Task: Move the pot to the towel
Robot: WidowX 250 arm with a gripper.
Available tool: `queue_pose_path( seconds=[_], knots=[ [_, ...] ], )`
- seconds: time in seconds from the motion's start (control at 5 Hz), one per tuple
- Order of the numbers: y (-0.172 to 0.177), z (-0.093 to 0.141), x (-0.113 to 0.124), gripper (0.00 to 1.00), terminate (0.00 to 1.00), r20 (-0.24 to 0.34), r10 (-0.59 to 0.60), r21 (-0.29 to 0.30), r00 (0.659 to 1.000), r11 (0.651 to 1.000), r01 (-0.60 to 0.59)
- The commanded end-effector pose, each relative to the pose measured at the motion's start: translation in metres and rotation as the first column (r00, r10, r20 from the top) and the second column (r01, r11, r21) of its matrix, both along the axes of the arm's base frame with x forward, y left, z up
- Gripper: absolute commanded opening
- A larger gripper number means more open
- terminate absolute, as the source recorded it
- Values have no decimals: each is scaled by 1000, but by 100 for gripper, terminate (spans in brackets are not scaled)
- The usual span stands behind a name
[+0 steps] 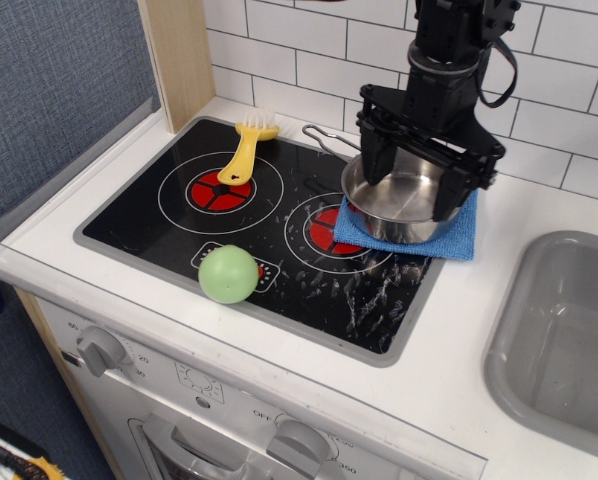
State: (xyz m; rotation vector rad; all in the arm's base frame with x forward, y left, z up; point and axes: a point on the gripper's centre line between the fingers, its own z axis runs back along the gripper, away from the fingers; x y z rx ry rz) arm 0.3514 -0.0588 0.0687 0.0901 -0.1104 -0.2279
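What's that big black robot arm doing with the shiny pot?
The robot arm's tool hangs right above the pot, with its two fingers spread wide. It isn't squeezing anything. The pot already sits on the blue towel at the right edge of the stove, so the job looks about done. A green ball and a yellow brush lie on the stove too, and nobody is touching them.
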Motion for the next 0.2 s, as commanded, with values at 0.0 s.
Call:
queue_pose_path(
  seconds=[0.0],
  knots=[
    [-3,23,-9,100,100,60,2,-10,998,1000,-1]
  ],
)
